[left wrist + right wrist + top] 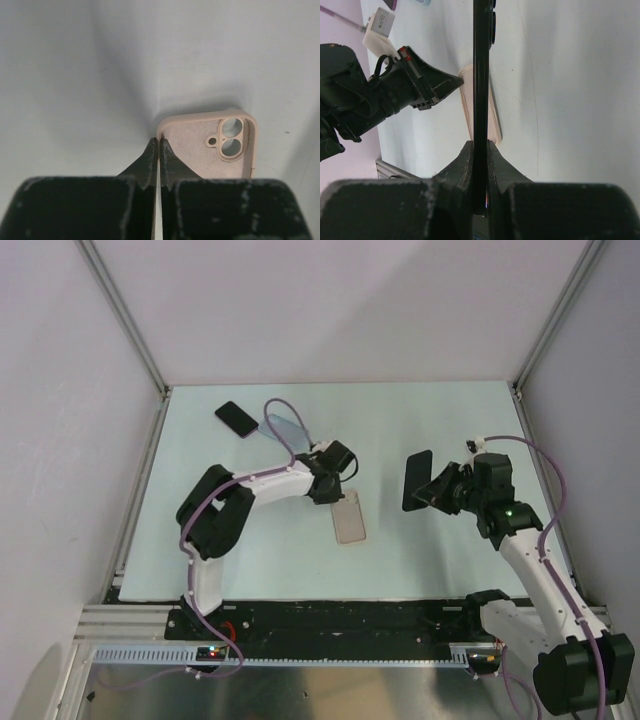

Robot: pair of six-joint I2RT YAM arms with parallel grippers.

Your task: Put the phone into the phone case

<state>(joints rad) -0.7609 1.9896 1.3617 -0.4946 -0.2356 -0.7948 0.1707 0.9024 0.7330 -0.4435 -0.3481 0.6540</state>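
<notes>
The left gripper has its jaws pressed together, tips down on the table. The tips meet right at the far left corner of the beige case. A thin pale strip shows between the fingers, in line with the case's left wall, but I cannot tell whether that wall is pinched. The case lies flat and open side up, stretching back toward the gripper and to the right of the tips. Its camera cutout sits at the far right corner.

The right gripper is clamped on the phone. It holds the phone on edge by one end, with the slab running straight out ahead of the fingers and clear of the table. The beige case lies below and just left of the phone's edge, and the left gripper's fingertip touches the case's far side.

Seen from above, a blue case lies beyond the left gripper, well apart from it, partly under that arm's cable. A second phone lies flat beside it, farther left.
</notes>
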